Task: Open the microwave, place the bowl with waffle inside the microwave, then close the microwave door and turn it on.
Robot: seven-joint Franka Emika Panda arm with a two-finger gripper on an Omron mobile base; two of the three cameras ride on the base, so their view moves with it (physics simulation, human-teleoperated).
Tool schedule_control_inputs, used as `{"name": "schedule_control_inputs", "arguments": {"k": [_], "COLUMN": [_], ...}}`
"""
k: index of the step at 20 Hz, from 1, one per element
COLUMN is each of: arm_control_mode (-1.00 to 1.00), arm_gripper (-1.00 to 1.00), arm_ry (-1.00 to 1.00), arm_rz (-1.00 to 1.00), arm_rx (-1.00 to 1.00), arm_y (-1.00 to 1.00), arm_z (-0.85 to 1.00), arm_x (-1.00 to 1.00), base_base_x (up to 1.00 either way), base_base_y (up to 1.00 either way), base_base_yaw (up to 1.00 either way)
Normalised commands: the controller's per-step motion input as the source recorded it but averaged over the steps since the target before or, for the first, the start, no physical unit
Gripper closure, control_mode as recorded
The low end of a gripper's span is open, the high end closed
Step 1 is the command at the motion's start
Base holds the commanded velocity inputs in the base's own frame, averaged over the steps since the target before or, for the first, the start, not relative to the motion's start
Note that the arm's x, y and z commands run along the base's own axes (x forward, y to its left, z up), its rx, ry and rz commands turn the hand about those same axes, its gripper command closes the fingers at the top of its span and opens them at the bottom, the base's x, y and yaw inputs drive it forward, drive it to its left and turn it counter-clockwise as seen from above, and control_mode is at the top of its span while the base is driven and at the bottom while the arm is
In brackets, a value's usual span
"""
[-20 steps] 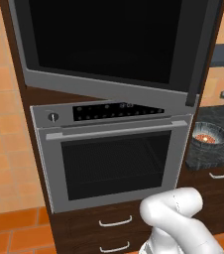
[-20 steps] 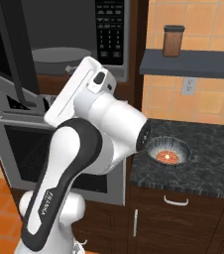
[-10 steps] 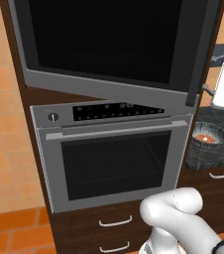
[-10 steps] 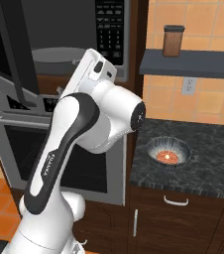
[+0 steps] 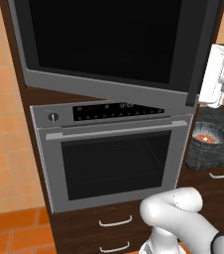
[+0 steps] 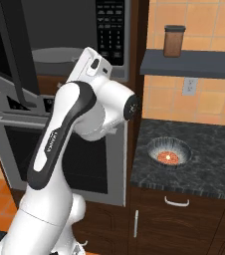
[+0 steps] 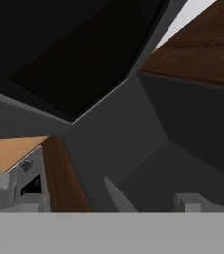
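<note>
Microwave door (image 5: 109,44) hangs swung open over the silver oven (image 5: 114,158). I see the bowl with waffle (image 6: 168,152) resting on the dark counter (image 6: 209,164), right of the arm. My gripper's jaws look wide apart and empty, though they're hard to make out.

microwave door (image 5: 109,39): black glass, silver-grey border | oven (image 5: 114,158) below it: silver, dark mesh window | bowl with waffle (image 6: 169,152): grey, reddish-orange food | counter (image 6: 214,159): speckled black
</note>
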Motion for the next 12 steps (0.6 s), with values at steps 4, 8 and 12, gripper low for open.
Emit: {"name": "schedule_control_inputs", "arguments": {"k": [4, 8, 12], "arm_control_mode": [-1.00, -1.00, -1.00], "arm_gripper": [-1.00, -1.00, -1.00], "arm_ry": [0.00, 0.00, 0.01], "arm_rz": [0.00, 0.08, 0.22], "arm_rx": [-0.01, 0.00, 0.00], "arm_y": [0.43, 0.44, 0.45], "arm_z": [0.00, 0.00, 0.00], "arm_x": [0.09, -0.10, -0.29], "base_base_x": [0.00, 0.00, 0.00], "base_base_y": [0.00, 0.00, 0.00], "base_base_yaw": [0.00, 0.00, 0.00]}}
